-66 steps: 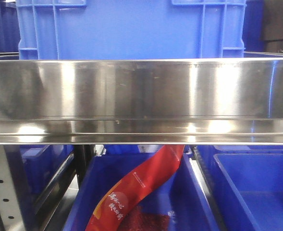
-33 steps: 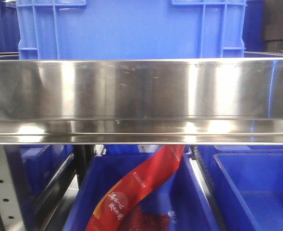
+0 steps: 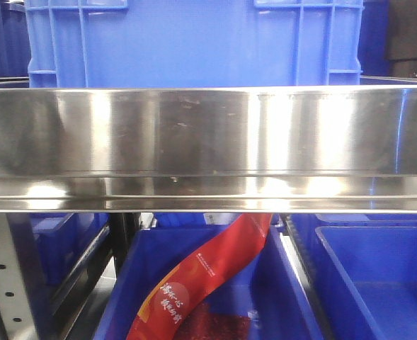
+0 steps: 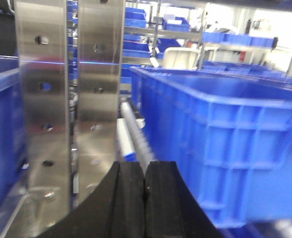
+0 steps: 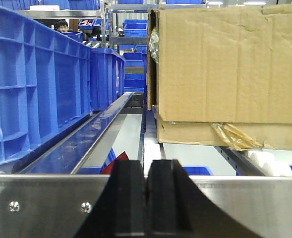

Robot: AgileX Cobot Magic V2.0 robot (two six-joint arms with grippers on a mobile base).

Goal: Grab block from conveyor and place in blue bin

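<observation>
No block and no conveyor show in any view. A large blue bin (image 3: pixel 194 42) stands behind a shiny steel rail (image 3: pixel 208 142) in the front view. In the left wrist view my left gripper (image 4: pixel 146 171) is shut with nothing between its black pads, and a big blue bin (image 4: pixel 225 129) sits just to its right. In the right wrist view my right gripper (image 5: pixel 146 171) is also shut and holds nothing. It hangs in front of a steel crossbar (image 5: pixel 46 203). Neither gripper appears in the front view.
Under the rail sit two more blue bins (image 3: pixel 123 290), the left one holding a red packet (image 3: pixel 208 273). Perforated steel uprights (image 4: pixel 41 99) rise left of the left gripper. A cardboard box (image 5: pixel 225 64) stands ahead on the right, and a row of blue bins (image 5: pixel 27 79) on the left.
</observation>
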